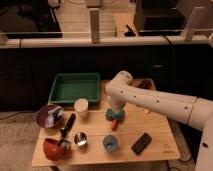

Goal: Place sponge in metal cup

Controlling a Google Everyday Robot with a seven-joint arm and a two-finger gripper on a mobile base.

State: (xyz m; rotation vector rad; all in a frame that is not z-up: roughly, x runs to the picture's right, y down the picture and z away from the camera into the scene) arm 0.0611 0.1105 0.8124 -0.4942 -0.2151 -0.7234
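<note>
The teal sponge (115,115) lies near the middle of the wooden table (160,150), with a small orange-red object (115,125) just in front of it. My gripper (114,109) points down right on top of the sponge, at the end of the white arm (150,100) that reaches in from the right. I cannot tell whether it touches the sponge. The metal cup (80,139) stands upright near the table's front edge, left of the sponge and apart from the gripper.
A green tray (75,87) sits at the back left and a white cup (81,106) in front of it. A purple bowl (49,116), a black tool (67,125) and a red bowl (54,148) are at the left. A blue cup (111,144) and a black block (141,143) stand at the front.
</note>
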